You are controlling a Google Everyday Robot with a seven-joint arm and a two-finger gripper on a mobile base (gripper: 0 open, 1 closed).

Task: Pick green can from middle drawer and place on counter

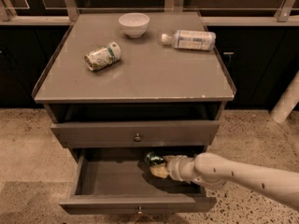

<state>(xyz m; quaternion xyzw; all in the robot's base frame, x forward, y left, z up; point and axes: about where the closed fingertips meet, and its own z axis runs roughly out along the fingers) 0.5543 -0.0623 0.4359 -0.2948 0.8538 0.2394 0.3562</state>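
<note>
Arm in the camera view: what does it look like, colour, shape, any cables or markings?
The arm is a smooth, rounded cream tube with a few small dark dots along its shell and a ringed collar at the wrist. No cables or lettering show. The gripper, a paler yellowish piece, is inside the open middle drawer, holding the green can.

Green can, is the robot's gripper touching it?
Yes. The camera view shows the gripper inside the bottom drawer, closed on the green can.
</note>
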